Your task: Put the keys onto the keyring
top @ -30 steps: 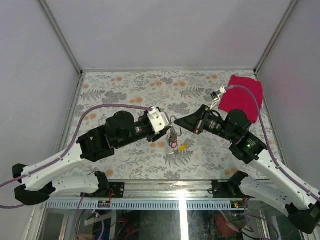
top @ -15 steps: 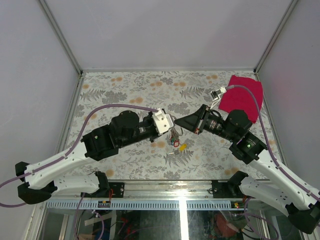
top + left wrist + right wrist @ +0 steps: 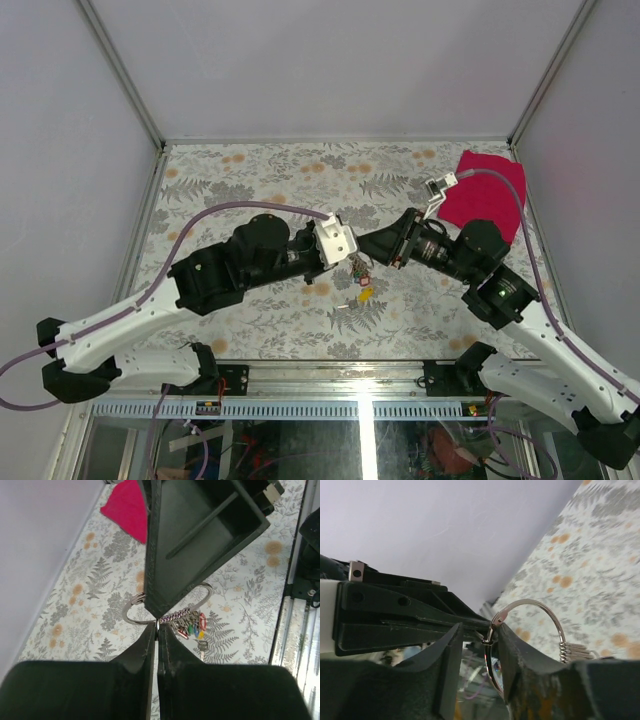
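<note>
The keyring (image 3: 131, 616) is a shiny silver hinged ring held above the table between the two grippers. Several keys (image 3: 191, 625) with red, green and blue heads hang bunched on its wire; from above they show as a small cluster (image 3: 357, 268). My left gripper (image 3: 158, 626) is shut on the ring's wire next to the keys. My right gripper (image 3: 480, 630) faces it tip to tip, jaws apart. The ring's hinge (image 3: 493, 625) rests against one of its fingers (image 3: 520, 660); the other finger stands off it. A loose key (image 3: 365, 296) with a yellow head lies on the table just below.
A red cloth (image 3: 487, 193) lies at the table's back right corner. The floral tabletop (image 3: 250, 170) is walled by grey panels on three sides. The metal rail (image 3: 330, 368) with both arm bases runs along the near edge.
My left gripper moved right and closed on the keyring. My right gripper's jaws, shut on the ring before, have come apart. The key cluster shifted slightly right.
</note>
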Robot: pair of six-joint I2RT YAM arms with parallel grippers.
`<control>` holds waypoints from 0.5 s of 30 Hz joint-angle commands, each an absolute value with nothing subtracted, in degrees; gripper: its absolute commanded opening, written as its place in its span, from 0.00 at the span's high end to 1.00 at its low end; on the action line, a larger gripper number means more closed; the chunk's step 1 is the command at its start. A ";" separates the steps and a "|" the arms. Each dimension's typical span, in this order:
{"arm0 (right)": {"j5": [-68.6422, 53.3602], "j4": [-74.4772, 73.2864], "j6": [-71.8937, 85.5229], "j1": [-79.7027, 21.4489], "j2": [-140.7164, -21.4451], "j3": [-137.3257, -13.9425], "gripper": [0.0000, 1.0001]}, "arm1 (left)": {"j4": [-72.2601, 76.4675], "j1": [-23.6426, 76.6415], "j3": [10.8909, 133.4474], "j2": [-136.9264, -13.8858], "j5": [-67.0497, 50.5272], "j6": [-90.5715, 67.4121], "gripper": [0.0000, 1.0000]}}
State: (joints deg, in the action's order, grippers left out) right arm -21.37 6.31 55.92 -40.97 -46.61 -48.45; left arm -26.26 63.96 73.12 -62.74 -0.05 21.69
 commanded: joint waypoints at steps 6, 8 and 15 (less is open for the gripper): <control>-16.63 1.81 18.64 -41.46 -39.68 -53.35 0.51 | -32.27 62.99 80.42 -66.64 -3.69 17.24 1.00; -17.36 1.96 9.67 -41.44 -37.73 -51.88 0.50 | -33.51 62.13 81.73 -67.43 -5.63 16.65 1.00; -24.71 9.66 -10.28 -41.47 -32.32 -45.21 0.50 | -39.54 59.77 86.48 -71.44 -7.50 16.21 1.00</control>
State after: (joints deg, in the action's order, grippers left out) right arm -19.49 2.42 5.50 -41.06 -33.61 -47.57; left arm -37.45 60.84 82.74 -70.41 -5.48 17.45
